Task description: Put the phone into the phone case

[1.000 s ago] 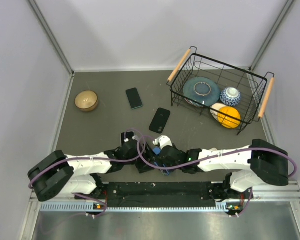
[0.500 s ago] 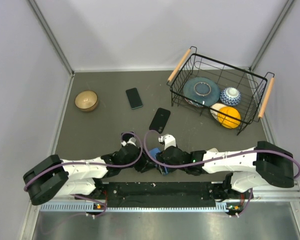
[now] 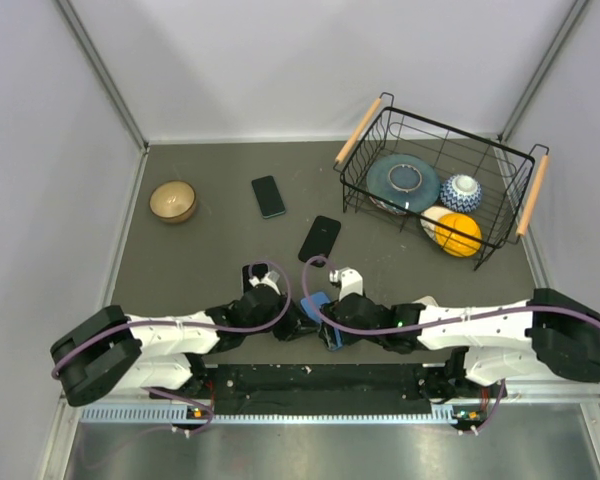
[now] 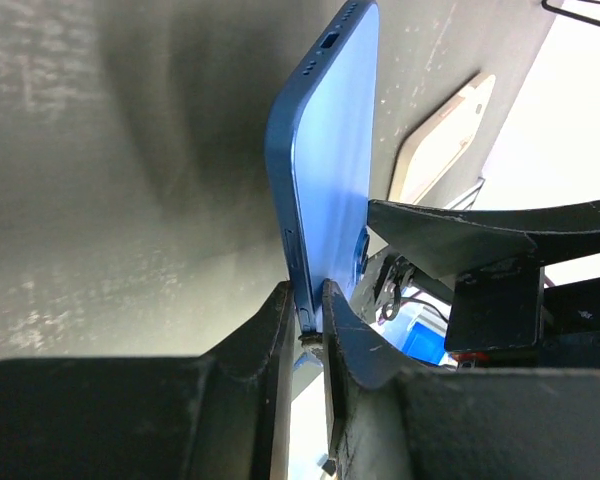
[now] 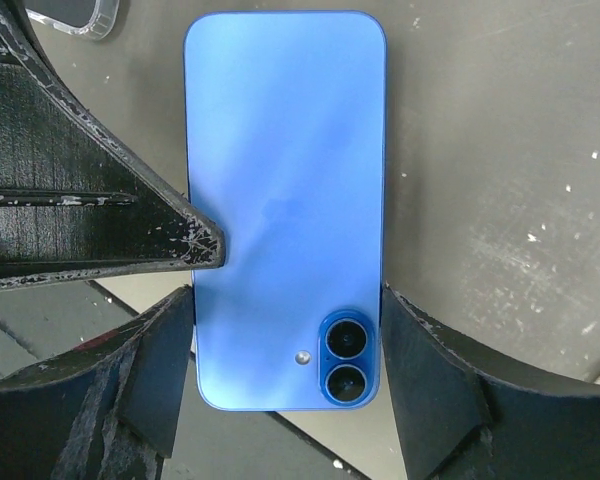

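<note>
1. Table (image 3: 210, 250) – dark grey, walled in pale on three sides.
2. Left arm (image 3: 170, 335) and right arm (image 3: 470, 322) lie low along the near edge and reach toward each other, meeting mid-table.
3. Basket (image 3: 460, 131) – black wire with wooden handles, at the far right. It holds a plate (image 3: 403, 181), a blue-white bowl (image 3: 461, 190) and an orange (image 3: 458, 234) bowl.
4. Wooden bowl (image 3: 173, 201) sits far left, well apart from the arms.
5. Teal-edged handset (image 3: 268, 196) and black handset (image 3: 320, 239) lie flat mid-table, beyond the grippers. I cannot tell whether they are phones or cases.
6. Clear case (image 5: 75, 12) lies on the table just past the left gripper, which stands between it and the phone. Only a corner of it shows.
7. Phone (image 5: 285, 190) is blue and out of the case. It is held where the two arms meet, with its lenses at the right gripper's end.
8. Right gripper (image 5: 285, 305) has its jaws wide, opening at the phone's two long edges.
9. Left gripper (image 4: 305, 300) has its jaws nearly together, pinching the phone across its thin side. One finger (image 5: 100, 220) crosses part of the phone's back.
</note>
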